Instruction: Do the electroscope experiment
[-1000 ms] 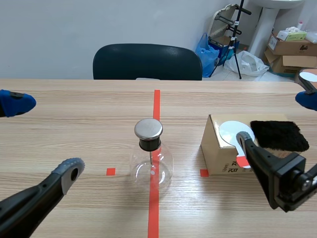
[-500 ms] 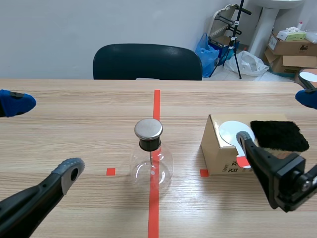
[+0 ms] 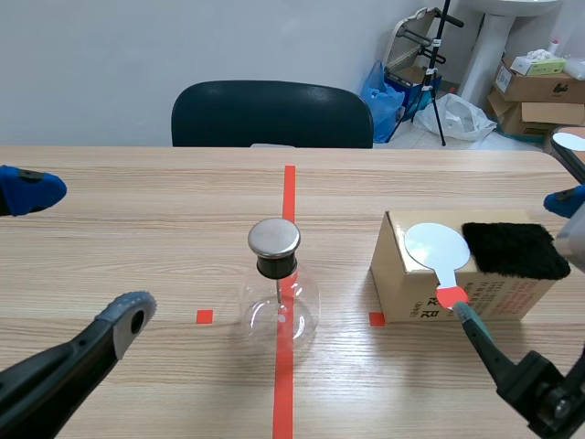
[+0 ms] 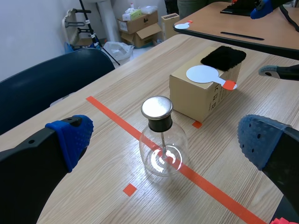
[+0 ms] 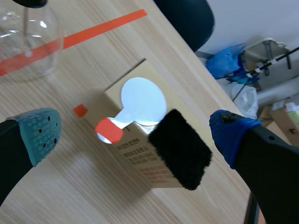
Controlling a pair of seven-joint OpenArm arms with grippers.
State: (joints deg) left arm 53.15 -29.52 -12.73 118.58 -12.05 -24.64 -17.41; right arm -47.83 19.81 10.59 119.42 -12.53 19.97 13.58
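Both claws spread wide over the worktop [image 3: 164,238].
Left claw [image 3: 82,251] and right claw [image 5: 135,133] grip nothing. The glass electroscope flask [image 3: 279,297] stands on the red tape line (metal cap up). Beside it a cardboard box [image 3: 407,283] carries a white disc paddle [image 3: 437,245] and a black fur pad [image 3: 514,249]. Beyond is a dark chair [image 3: 272,113].

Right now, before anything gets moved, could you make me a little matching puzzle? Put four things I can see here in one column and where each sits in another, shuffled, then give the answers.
Things:
1. glass electroscope flask
2. white round paddle
3. black fuzzy pad
4. dark chair

Places:
A. behind the table's far edge
B. on the long red tape line
C. flat on the cardboard box, red handle past its edge
D. on the box's end away from the flask

Pairs: 1-B, 2-C, 3-D, 4-A.
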